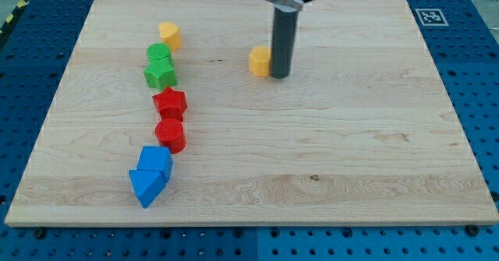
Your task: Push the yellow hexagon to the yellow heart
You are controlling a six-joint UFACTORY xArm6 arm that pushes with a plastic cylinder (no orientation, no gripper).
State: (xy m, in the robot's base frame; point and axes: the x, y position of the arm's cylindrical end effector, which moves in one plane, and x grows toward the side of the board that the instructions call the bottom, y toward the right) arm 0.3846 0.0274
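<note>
The yellow hexagon (260,61) sits on the wooden board (327,160) in the upper middle of the view, and my tip (280,75) stands just beside it on the view's right, touching or very nearly so; the pictures do not settle which. The yellow heart (170,34) lies to the view's left and slightly toward the view's top, well apart from the hexagon, with bare board between them. There is no claw on this arm: it ends in a plain rod, so nothing opens, closes or holds, and the block can only be pushed. Below the heart a column of blocks runs down the left side: a green block (158,53) of unclear shape, a green star (160,75), a red star (169,103), a red cylinder (170,135) and two blue blocks (150,175) pressed together. In my judgement the hexagon is small, light and rigid, and will slide easily on the smooth wood. Being short-sided, it is likely to turn or slip off the rod if struck off centre. Contact is best made on the face away from the heart, at mid-width, on the line through the block's centre toward the heart. The present position on the right side suits that, though a slight bias toward the view's bottom is needed. The nearest green block is the main obstacle if the push runs low.
</note>
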